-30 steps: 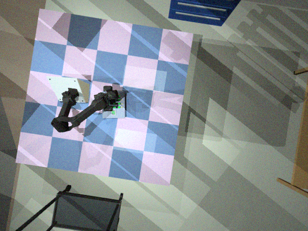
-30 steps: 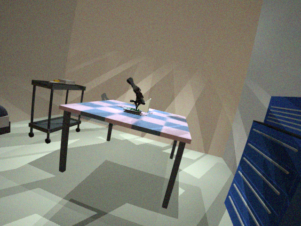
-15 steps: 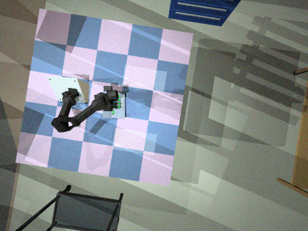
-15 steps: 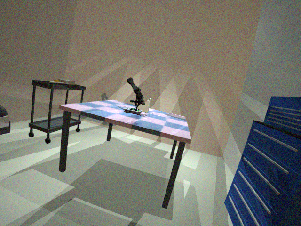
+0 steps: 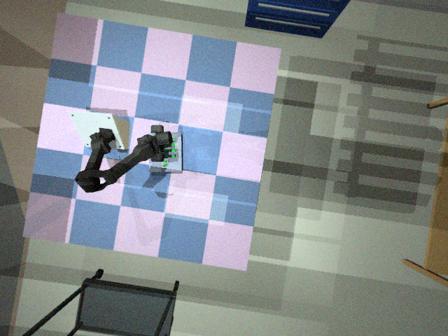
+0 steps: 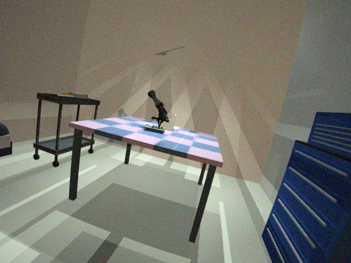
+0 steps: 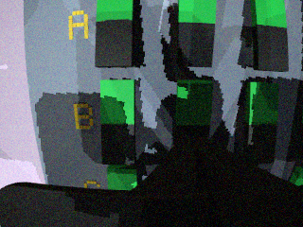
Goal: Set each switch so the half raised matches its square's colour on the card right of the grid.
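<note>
The grey switch panel (image 5: 176,166) (image 7: 52,71) lies on the checkered table, its switches green on the far half and dark grey on the near half. The wrist view shows row A's left switch (image 7: 114,43), middle switch (image 7: 196,44) and right switch (image 7: 272,47), and row B's left switch (image 7: 117,111) and right switch (image 7: 262,106). My gripper (image 6: 159,126) (image 7: 191,146) is shut and empty, low over row B's middle switch (image 7: 195,106); contact is unclear. Row C is mostly hidden. The small card (image 5: 164,163) shows green squares, too small to read. Raised halves are hard to tell.
A pale upright plate (image 5: 81,122) stands by the arm's base. Shadows cross the panel and the checkered table (image 5: 253,68) (image 6: 136,141). A dark cart (image 5: 124,307) (image 6: 57,98) and a blue drawer cabinet (image 5: 289,17) (image 6: 306,198) stand off the table.
</note>
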Motion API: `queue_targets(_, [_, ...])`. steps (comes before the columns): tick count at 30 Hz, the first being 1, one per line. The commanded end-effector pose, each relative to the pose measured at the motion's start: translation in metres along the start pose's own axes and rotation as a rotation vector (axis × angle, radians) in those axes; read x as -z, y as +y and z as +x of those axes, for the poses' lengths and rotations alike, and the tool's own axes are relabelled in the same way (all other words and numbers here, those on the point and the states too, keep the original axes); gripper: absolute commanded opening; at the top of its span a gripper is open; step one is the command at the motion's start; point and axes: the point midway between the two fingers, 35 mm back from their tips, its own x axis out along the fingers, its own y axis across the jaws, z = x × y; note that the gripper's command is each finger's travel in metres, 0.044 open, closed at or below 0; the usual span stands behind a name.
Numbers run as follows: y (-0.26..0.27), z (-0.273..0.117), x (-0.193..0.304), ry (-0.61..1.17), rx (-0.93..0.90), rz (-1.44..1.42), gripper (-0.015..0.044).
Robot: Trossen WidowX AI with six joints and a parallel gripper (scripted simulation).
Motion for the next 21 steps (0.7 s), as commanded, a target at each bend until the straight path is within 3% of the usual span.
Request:
queue_targets(1, [0.0, 0.001, 0.0, -0.001, 0.004, -0.003, 0.0])
queue_targets(5, [0.001, -0.01, -0.002, 0.004, -0.002, -0.001, 0.0])
queue_targets(9, [0.001, -0.061, -0.003, 0.025, 0.0, -0.003, 0.0])
queue_targets(21, [-0.03, -0.062, -0.003, 0.024, 0.003, -0.003, 0.0])
